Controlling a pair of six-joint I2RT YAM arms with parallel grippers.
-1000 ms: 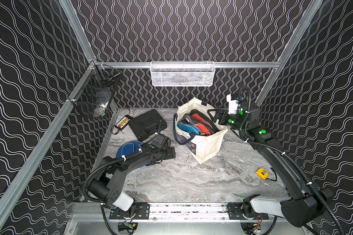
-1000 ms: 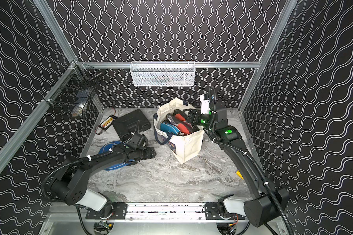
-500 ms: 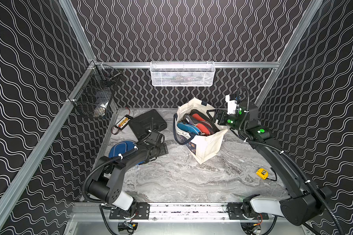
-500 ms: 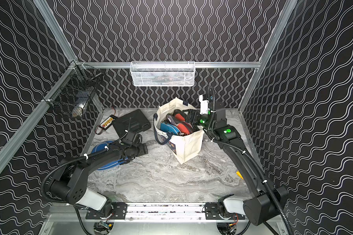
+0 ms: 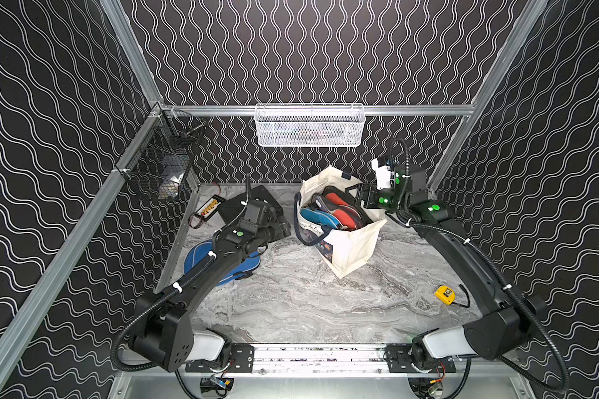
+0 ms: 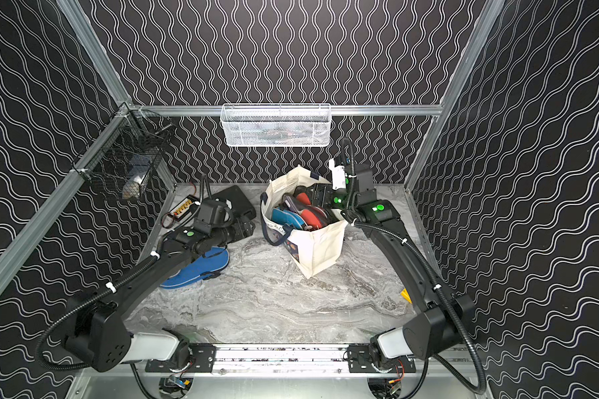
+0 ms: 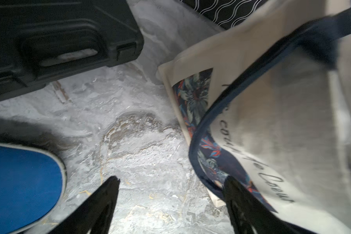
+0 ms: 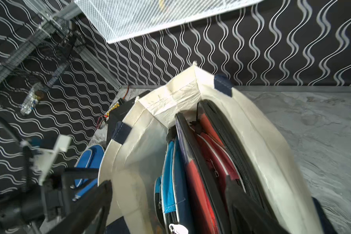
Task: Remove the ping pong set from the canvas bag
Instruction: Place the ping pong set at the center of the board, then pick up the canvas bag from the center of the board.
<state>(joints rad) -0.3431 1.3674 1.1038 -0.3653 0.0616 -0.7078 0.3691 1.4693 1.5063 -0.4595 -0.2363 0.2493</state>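
Observation:
The cream canvas bag (image 5: 350,245) with navy handles stands open at mid-table, also in the right wrist view (image 8: 182,95). The ping pong set sits upright inside: a blue paddle case (image 5: 317,216) (image 8: 169,166) and a red one (image 5: 346,214) (image 8: 216,162). Another blue case (image 5: 196,257) lies flat on the table beneath my left arm. My left gripper (image 7: 170,179) is open and empty, raised above the table to the left of the bag, not yet touching the navy handle (image 7: 215,113). My right gripper (image 8: 168,180) is open at the bag's mouth, one finger over the red case, the other outside the wall.
A black hard case (image 5: 253,203) and a small yellow connector board (image 5: 208,210) lie at the back left. A yellow tape measure (image 5: 445,294) sits front right. A white mesh basket (image 5: 308,126) hangs on the back wall and a black wire basket (image 5: 163,165) on the left wall.
My left gripper has lifted off the flat blue case and moved back toward the bag's left side. The right gripper edged slightly further over the bag's mouth.

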